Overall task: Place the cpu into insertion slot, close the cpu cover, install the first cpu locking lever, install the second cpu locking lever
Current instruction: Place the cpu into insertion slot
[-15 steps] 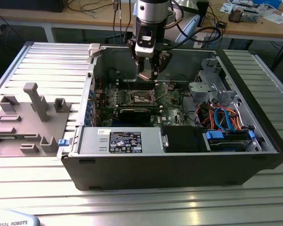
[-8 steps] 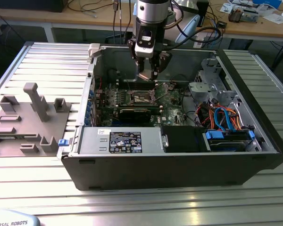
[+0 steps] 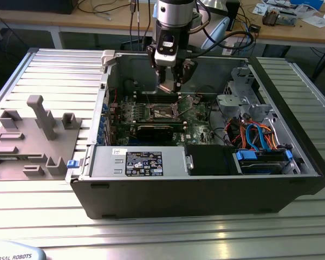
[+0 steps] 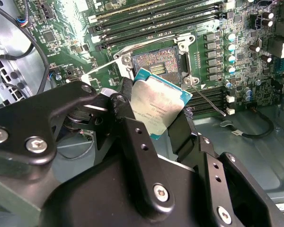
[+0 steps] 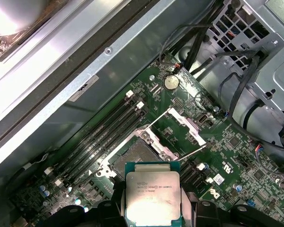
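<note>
**Cpu (image 3: 166, 86) gripped in hand (image 3: 171, 88) above bare insertion slot (image 3: 163, 112)**

Exterior view: hangs inside the open computer case (image 3: 206, 189) on the ribbed table (image 3: 49, 70), well above the green board, closed on the chip by two opposite edges. Puts the socket almost straight beneath, a little nearer the camera, with clear air between chip and board.

Second wrist view: shows the cpu (image 4: 161, 106) tilted, silver face to the lens, one corner aimed at the insertion slot (image 4: 154, 61), black fingers (image 4: 180, 130) pressing from either side. Lays bare the slot's contact field with nothing seated in it, and gives the tilt, which the exterior view leaves hard to judge.

First wrist view: looks past the cpu (image 5: 153, 191) to the insertion slot (image 5: 135, 153) just beyond its far edge. Adds what looks like the cpu cover (image 5: 185, 125) swung up off the recess, a thin lever wire (image 5: 194, 152) standing free beside it, and memory slots (image 5: 104, 127) running alongside. Reads, as a judgement, as placing not yet done and cover not yet shut.
</note>
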Motion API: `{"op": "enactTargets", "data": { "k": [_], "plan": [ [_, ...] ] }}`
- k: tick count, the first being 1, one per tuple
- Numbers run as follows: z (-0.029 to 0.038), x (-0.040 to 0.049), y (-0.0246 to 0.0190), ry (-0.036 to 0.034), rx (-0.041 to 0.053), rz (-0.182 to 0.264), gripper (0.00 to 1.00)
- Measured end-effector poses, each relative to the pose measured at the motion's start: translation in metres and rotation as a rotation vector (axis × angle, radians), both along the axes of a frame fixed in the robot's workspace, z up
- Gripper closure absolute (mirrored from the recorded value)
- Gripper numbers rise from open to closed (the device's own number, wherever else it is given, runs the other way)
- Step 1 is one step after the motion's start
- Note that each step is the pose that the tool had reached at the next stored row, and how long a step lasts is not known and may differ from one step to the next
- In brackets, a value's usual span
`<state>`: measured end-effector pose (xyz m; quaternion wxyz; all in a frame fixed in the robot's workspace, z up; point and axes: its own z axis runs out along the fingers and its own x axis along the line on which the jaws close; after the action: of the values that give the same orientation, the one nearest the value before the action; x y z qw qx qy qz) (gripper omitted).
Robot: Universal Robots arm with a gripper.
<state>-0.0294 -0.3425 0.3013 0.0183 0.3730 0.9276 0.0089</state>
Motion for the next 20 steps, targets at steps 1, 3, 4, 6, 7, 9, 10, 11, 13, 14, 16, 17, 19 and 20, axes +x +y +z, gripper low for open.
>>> {"op": "enactTargets", "data": {
  "k": [1,3,4,6,7,9,10,11,13,14,16,17,19,20],
  "plan": [
    [0.0,0.0,0.0,0.0,0.0,0.0,0.45],
    [-0.0002,0.0,0.0,0.0,0.0,-0.002,0.45],
    [-0.0003,0.0,0.0,-0.0001,-0.0001,-0.004,0.45],
    [-0.0004,0.0,0.0,0.0,-0.0003,-0.005,0.45],
    [-0.0004,0.0,0.0,0.0,-0.0003,-0.006,0.45],
    [-0.0005,0.0,0.0,-0.0001,-0.0002,-0.007,0.45],
    [-0.0006,0.0,0.0,0.0,-0.0002,-0.008,0.45],
    [-0.0006,0.0,0.0,0.0,-0.0003,-0.009,0.45],
    [-0.0007,0.0,0.0,-0.0001,-0.0002,-0.011,0.45],
    [-0.0008,0.0,0.0,-0.0001,-0.0002,-0.012,0.45],
    [-0.0008,0.0,0.0,-0.0001,-0.0003,-0.013,0.45],
    [-0.0009,0.0,0.0,-0.0001,-0.0003,-0.014,0.45],
    [-0.0009,0.0,0.0,-0.0001,-0.0002,-0.015,0.45],
    [-0.0009,0.0,0.0,0.0,-0.0003,-0.015,0.45]
  ]
}}
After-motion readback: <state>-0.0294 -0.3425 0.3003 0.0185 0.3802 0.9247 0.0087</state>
